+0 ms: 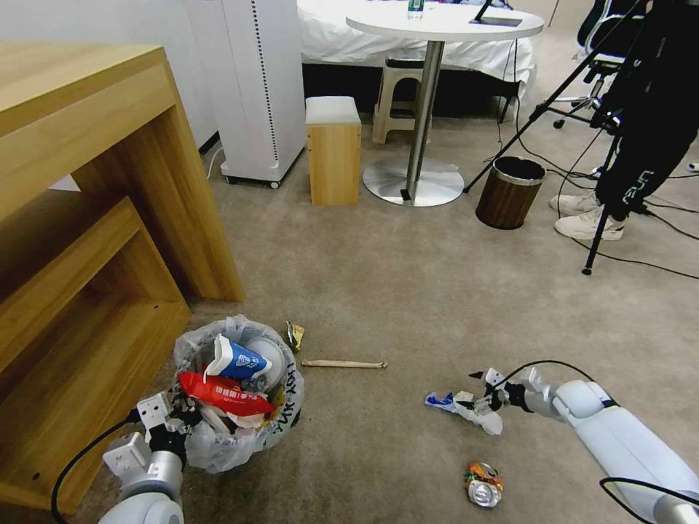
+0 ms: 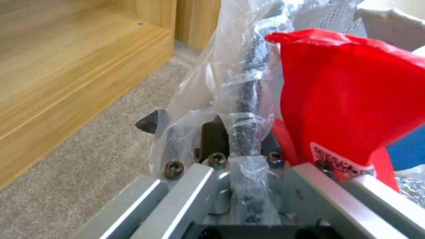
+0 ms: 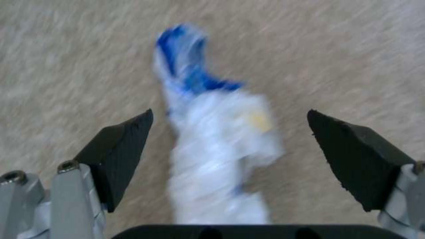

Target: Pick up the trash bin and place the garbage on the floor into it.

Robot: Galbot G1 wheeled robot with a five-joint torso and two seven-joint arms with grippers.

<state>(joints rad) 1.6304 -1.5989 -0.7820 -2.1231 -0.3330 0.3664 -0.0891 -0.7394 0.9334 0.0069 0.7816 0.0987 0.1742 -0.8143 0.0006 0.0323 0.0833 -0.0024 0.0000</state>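
Nearest to us, the left gripper (image 1: 178,426) reaches in from the lower left with its fingers clamped on the rim of the trash bin (image 1: 240,429); in the left wrist view the black rim, wrapped in the plastic bag (image 2: 221,83), runs straight between the closed jaws. We find the bin on the beige floor (image 1: 437,291) beside the wooden shelf unit (image 1: 87,240), opening upward, tilted slightly. It holds a red wrapper (image 1: 222,393) and a blue-and-white paper cup (image 1: 234,360), the cup lying on its side with its mouth toward the shelf unit.

On our right, a crushed can (image 1: 485,485) lies alone on the carpet, well apart from the bin. Just beyond it, the right arm extends low and nearly level toward the left, and the right gripper (image 1: 484,393) sits over a crumpled white-and-blue piece of litter (image 1: 466,407). In the right wrist view we record the jaws wide open, the litter (image 3: 217,146) between the fingertips (image 3: 119,156) without contact, its long axis running away from the gripper, blue end farthest.

Farther out, a wooden stick (image 1: 344,364) lies with its long axis left to right, between bin and right gripper. A small wrapper scrap (image 1: 294,335) lies just beyond the bin.
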